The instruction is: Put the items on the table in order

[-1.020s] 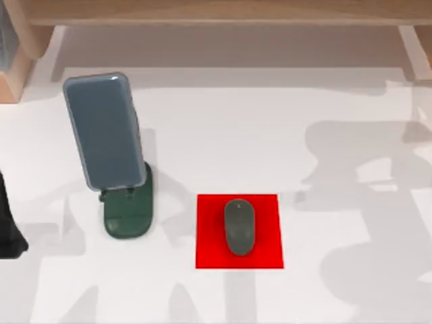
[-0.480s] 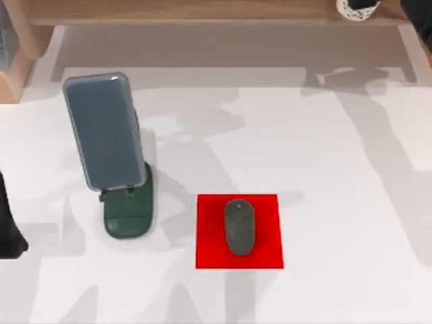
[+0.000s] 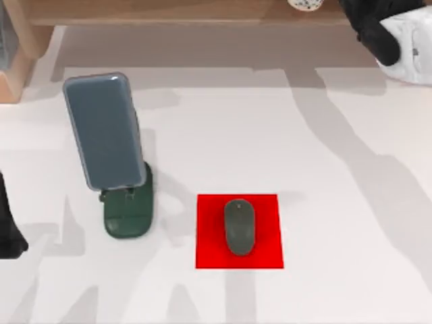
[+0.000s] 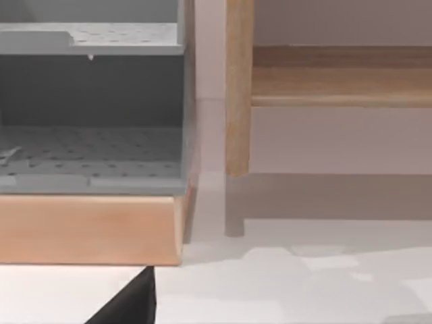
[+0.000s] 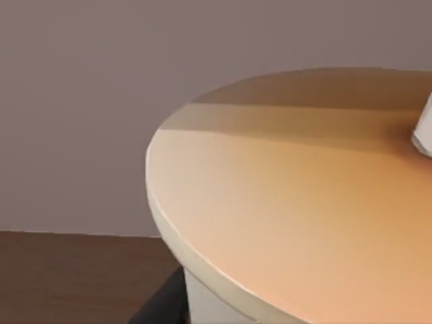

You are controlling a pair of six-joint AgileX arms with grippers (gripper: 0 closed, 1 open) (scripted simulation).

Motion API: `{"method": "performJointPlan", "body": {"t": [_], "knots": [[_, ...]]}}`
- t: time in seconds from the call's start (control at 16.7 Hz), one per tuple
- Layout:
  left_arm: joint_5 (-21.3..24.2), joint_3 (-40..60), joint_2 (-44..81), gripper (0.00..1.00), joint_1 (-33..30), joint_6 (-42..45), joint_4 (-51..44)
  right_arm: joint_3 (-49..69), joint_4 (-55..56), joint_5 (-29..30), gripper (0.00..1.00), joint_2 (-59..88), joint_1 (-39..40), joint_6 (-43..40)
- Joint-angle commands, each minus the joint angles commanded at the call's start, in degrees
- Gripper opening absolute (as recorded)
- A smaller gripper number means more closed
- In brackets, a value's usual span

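On the white worktop [image 3: 324, 169], the phone [image 3: 104, 130] leans on the dark green stand [image 3: 128, 212] at nine o'clock; the mouse [image 3: 239, 226] lies on the red square [image 3: 270, 253] near six. Right arm [image 3: 388, 30] at one o'clock, left arm [image 3: 8, 229] at eight; whether either end effector is open, I cannot tell.

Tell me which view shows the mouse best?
Top view: the mouse lies whole and unobstructed on the red square, right of the phone stand. The left wrist view faces a wooden shelf unit instead; the right wrist view faces a round wooden surface.
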Motion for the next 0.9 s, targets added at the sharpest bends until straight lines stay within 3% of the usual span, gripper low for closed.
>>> {"method": "performJointPlan", "body": {"t": [0.36, 0.9], "knots": [[0.00, 0.00, 0.00, 1.00, 0.00, 0.00, 0.00, 11.82, -12.15, 10.92, 0.00, 4.96, 2.32, -0.36], [0.00, 0.00, 0.00, 1.00, 0.00, 0.00, 0.00, 11.56, -13.00, 13.20, 0.00, 4.11, 3.10, -0.04]]}}
